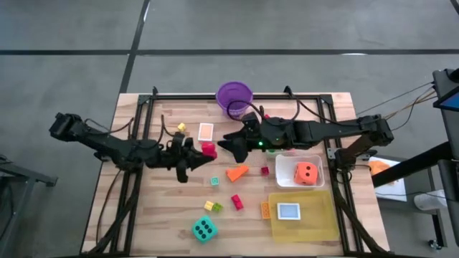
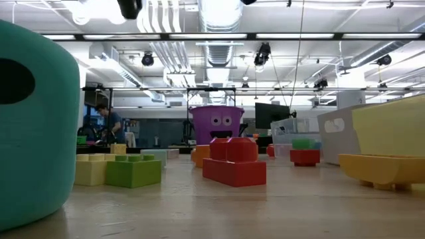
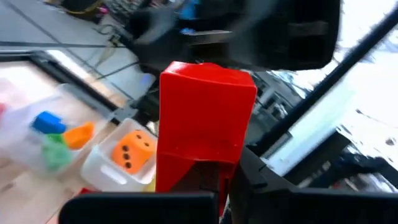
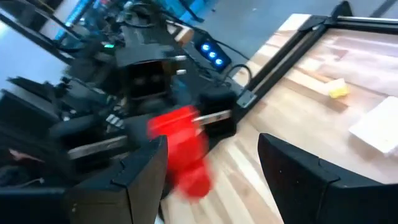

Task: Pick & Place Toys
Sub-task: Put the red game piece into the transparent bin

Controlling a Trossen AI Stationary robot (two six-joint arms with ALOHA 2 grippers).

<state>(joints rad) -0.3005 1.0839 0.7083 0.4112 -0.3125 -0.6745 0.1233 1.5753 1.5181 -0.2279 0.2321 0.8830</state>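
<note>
In the middle of the left wrist view, a red block (image 3: 205, 124) has table toys beside it.

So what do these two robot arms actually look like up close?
Both are dark, near-black jointed arms, slim at the links and bulkier at the joints. The right arm shows a small green light and has thin cables trailing off its base. The left arm looks the same. Each ends in two flat dark fingers.
</note>
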